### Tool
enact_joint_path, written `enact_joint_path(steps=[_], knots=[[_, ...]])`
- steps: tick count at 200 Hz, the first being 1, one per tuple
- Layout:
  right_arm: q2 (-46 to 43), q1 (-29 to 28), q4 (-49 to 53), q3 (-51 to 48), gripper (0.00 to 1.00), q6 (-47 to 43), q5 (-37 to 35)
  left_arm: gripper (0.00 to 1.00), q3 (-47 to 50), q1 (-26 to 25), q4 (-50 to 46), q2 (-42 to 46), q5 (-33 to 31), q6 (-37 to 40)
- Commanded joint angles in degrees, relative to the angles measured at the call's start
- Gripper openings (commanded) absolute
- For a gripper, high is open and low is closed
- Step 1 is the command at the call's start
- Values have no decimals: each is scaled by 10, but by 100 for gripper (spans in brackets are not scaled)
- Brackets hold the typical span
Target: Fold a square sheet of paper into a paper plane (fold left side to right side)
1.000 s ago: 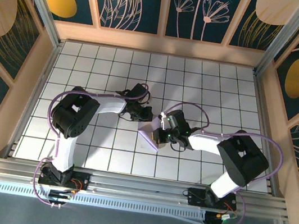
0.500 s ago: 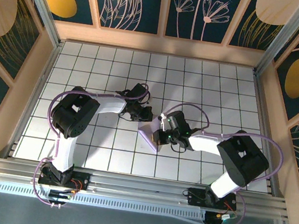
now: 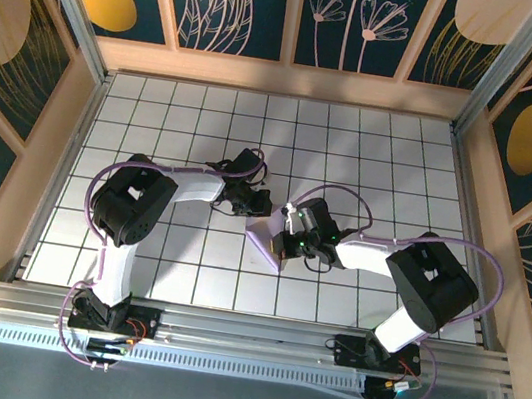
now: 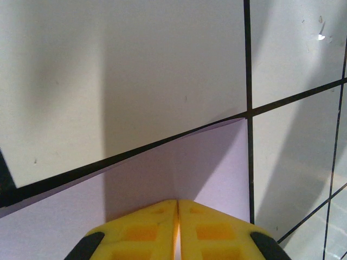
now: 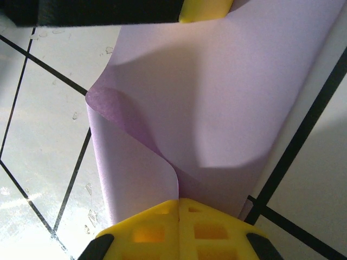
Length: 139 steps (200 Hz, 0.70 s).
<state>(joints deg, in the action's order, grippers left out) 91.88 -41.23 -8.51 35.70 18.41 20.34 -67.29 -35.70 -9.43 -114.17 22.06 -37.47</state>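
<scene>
Two closed hands meet on one thin sheet, and that is where your risk lies. Your right hand [image 5: 179, 200] is clenched on the near edge of the square sheet of paper [image 5: 217, 97]. A lifted flap curls out of its yellow fingers toward the left of the wrist view. If you drag that flap across while the far end is pinned, I would expect the paper to tear or skew, since it is thin and bowed rather than flat. If you press the curl down as it stands, the crease will probably land off the edge it should meet. If either fingertip slips, the paper could skate across the smooth tiled worktop [image 3: 376, 146] and lose its alignment with the grid lines.

Your left hand [image 4: 178, 201] has its fingers shut tip to tip at the bottom of its wrist view. The paper runs beneath them, and you cannot tell whether it is pinched or only pressed down. From there it spreads up the frame to a corner just beside a crossing of grid lines.

Seen from overhead, the paper lies at the middle of the worktop. It sits between the left hand at its upper left and the right hand at its lower right, touching both.
</scene>
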Motion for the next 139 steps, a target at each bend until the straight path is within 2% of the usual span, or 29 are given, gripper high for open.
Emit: enact_joint_path(steps=[1, 139], knots=[[-11, -1, 12, 13, 0, -1, -19, 11, 11, -6, -33, -25, -18, 12], [3, -1, 5, 18, 0, 0, -18, 11, 12, -6, -32, -26, -18, 10]])
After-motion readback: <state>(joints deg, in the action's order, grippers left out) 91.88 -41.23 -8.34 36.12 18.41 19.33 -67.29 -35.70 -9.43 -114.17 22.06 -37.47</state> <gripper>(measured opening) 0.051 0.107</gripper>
